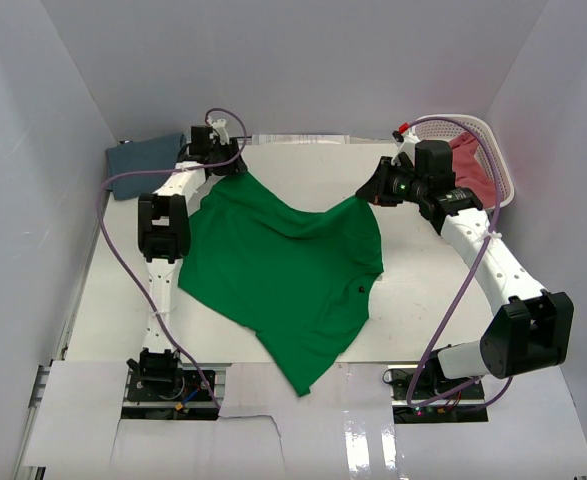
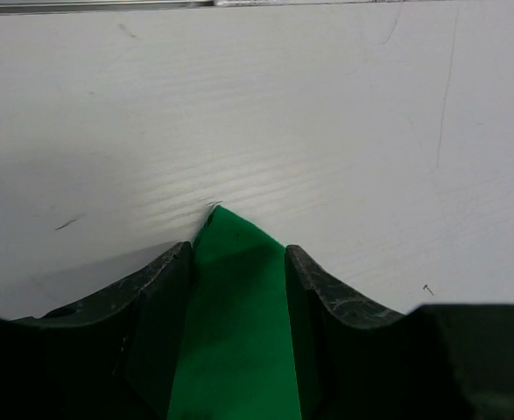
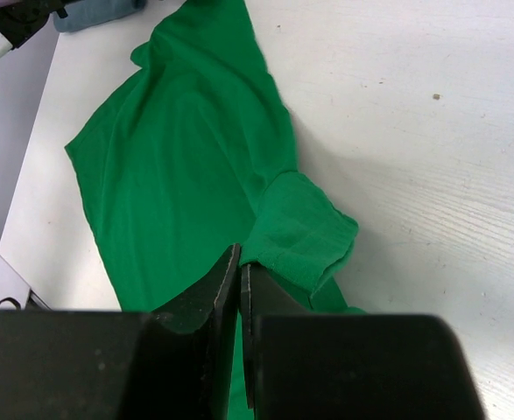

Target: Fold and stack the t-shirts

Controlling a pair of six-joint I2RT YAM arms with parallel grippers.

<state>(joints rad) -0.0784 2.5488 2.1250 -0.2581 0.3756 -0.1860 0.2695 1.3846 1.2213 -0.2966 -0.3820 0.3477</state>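
Note:
The bright green t-shirt [image 1: 283,270] lies spread over the middle of the table, its far edge lifted at the right corner. My left gripper [image 1: 235,168] is closing on the far-left corner. In the left wrist view the green cloth [image 2: 235,332] fills the narrow gap of that gripper [image 2: 237,249], low over the table. My right gripper [image 1: 366,193] is shut on the far-right sleeve. In the right wrist view that gripper [image 3: 241,254] pinches the green shirt [image 3: 178,157]. The slate blue t-shirt [image 1: 143,153] lies folded at the back left. The pinkish red t-shirt [image 1: 470,160] lies in the basket.
A white lattice basket [image 1: 500,150] stands at the back right corner, behind my right arm. White walls enclose the table on three sides. The green shirt's bottom hem hangs over the near table edge between the arm bases.

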